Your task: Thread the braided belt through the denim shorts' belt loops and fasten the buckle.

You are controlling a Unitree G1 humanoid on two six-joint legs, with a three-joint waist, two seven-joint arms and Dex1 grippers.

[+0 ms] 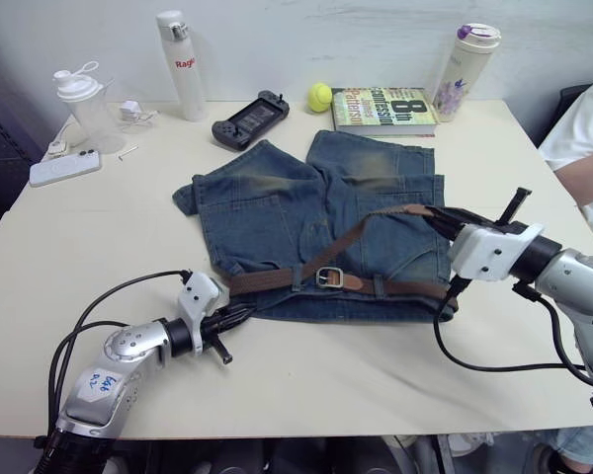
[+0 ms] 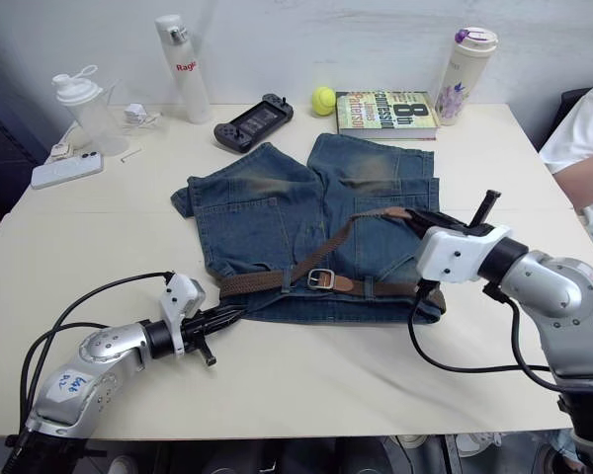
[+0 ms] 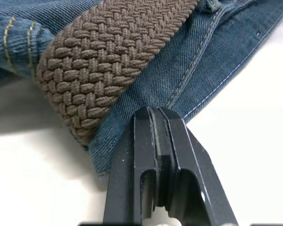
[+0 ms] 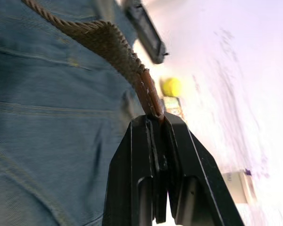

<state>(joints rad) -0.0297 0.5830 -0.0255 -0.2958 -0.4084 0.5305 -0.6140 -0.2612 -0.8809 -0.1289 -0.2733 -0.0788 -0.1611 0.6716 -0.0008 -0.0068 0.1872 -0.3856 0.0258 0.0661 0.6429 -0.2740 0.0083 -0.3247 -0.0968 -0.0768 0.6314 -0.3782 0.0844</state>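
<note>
**Belt run along the waistband, its tan tip pinched in the right gripper**

The denim shorts [image 1: 316,222] lie flat near the middle of the cream table [image 1: 99,257], waistband toward the robot and both legs pointing to the far edge. The braided belt [image 1: 277,280] runs along the waistband, passing under belt loops [image 1: 298,275]. The buckle [image 1: 328,278], a silver-grey frame on a tan leather tab, sits at about the middle of the waistband. From the buckle a free length of the strap climbs diagonally across the right-hand leg of the shorts.

The right gripper [image 4: 155,123] has its two black fingers pressed together on the belt's tan leather tip [image 4: 149,96], held well above the denim on the right side of the shorts. The left gripper [image 3: 156,115] rests low at the left end of the waistband; its fingers are pressed together with no gap, their tips touching the edge of the denim just beside the folded end of the braid. Whether any cloth is caught between them cannot be told.

Along the far edge of the table stand a shaker bottle [image 1: 84,104], a white bottle [image 1: 182,64], a black game controller [image 1: 249,119], a yellow-green ball [image 1: 320,96], a book [image 1: 383,109] and a floral tumbler [image 1: 465,71]. A white phone [image 1: 64,168] lies at the left edge. A person's white sleeve [image 1: 583,123] appears at the right.
</note>
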